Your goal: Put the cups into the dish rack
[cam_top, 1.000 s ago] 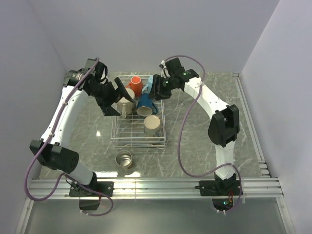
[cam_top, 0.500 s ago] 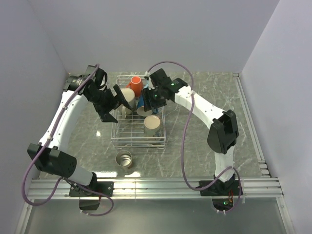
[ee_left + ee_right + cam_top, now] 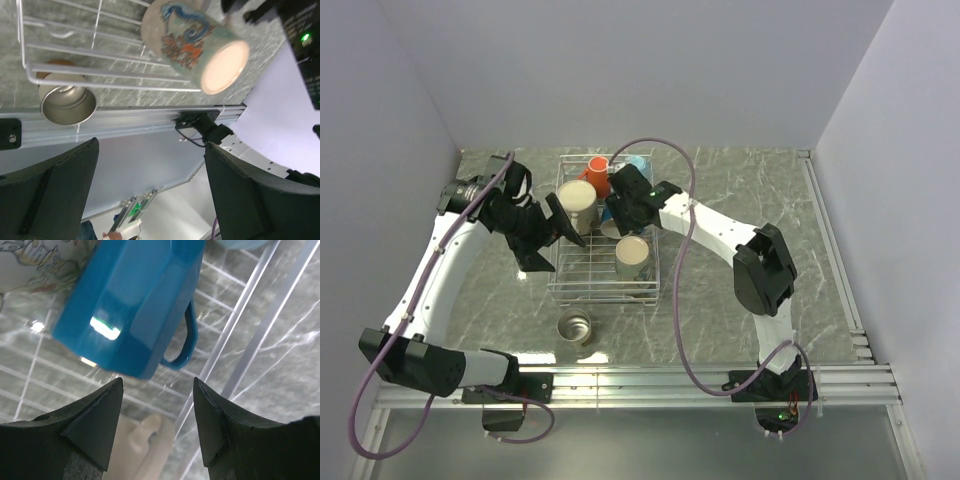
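Note:
The dish rack (image 3: 600,297) stands mid-table. In it are an orange mug (image 3: 598,170), a light blue mug (image 3: 638,160), a white patterned mug (image 3: 575,197) and a beige mug (image 3: 632,255). The steel mug (image 3: 574,326) stands on the table in front of the rack. My left gripper (image 3: 564,224) is open and empty at the rack's left side. In its wrist view a pale patterned mug (image 3: 192,42) lies in the rack (image 3: 100,75), with the steel mug (image 3: 67,102) beyond. My right gripper (image 3: 620,205) is open and empty, just above the dark blue mug (image 3: 135,305) and beige mug (image 3: 145,440).
The table is grey marble with an aluminium rail (image 3: 640,380) along the near edge and a rail (image 3: 830,240) on the right. Grey walls close the left, back and right sides. Cables loop from both arms, only the right arm's over the rack area.
My left gripper has drawn back a little toward the near side. My right gripper has moved down over the rack, onto the dark blue mug's spot.

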`<state>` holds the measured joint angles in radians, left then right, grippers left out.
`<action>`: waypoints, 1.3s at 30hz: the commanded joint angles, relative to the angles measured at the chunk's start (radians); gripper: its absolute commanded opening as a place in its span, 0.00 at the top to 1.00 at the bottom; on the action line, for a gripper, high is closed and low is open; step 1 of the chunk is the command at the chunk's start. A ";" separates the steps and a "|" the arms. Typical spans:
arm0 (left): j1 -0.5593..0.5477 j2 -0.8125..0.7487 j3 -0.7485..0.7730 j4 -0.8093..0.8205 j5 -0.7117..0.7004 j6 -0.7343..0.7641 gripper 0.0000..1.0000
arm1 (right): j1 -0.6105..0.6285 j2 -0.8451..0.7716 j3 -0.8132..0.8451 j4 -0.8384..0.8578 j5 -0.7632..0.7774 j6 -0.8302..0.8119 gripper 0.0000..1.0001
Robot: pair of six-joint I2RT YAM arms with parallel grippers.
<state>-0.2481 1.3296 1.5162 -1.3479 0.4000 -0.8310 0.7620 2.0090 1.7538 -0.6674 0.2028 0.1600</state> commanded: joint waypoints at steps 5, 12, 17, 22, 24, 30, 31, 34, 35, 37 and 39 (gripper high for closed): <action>0.003 -0.059 -0.067 -0.023 0.033 0.039 0.09 | 0.034 0.002 -0.068 0.267 0.145 -0.045 0.35; 0.003 -0.099 -0.152 -0.025 0.011 0.069 0.09 | 0.043 0.000 -0.175 0.509 0.291 -0.051 0.36; 0.003 -0.132 -0.208 -0.023 -0.003 0.076 0.09 | 0.043 -0.033 -0.298 0.704 0.392 -0.037 0.36; 0.003 -0.164 -0.267 -0.025 -0.019 0.084 0.09 | 0.051 -0.064 -0.382 0.839 0.486 -0.043 0.37; 0.003 -0.179 -0.295 -0.022 -0.026 0.087 0.09 | 0.056 -0.061 -0.392 0.873 0.503 -0.057 0.42; 0.003 -0.230 -0.376 -0.022 -0.038 0.093 0.09 | 0.063 -0.021 -0.383 0.947 0.509 -0.068 0.75; 0.003 -0.236 -0.384 -0.022 -0.038 0.090 0.09 | 0.063 -0.016 -0.378 0.945 0.509 -0.068 0.87; 0.003 -0.253 -0.404 -0.022 -0.033 0.087 0.09 | 0.068 -0.009 -0.376 0.951 0.507 -0.065 0.99; 0.003 -0.254 -0.407 -0.023 -0.036 0.086 0.09 | 0.072 -0.012 -0.381 0.954 0.507 -0.062 1.00; 0.003 -0.257 -0.407 -0.023 -0.033 0.082 0.09 | 0.074 -0.029 -0.396 0.956 0.504 -0.056 1.00; 0.003 -0.260 -0.398 -0.023 -0.033 0.076 0.09 | 0.080 -0.059 -0.422 0.957 0.498 -0.054 1.00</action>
<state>-0.2481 1.0904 1.1118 -1.3506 0.3691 -0.7605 0.8299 1.9987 1.3540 0.2123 0.6491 0.0826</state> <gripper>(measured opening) 0.912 0.035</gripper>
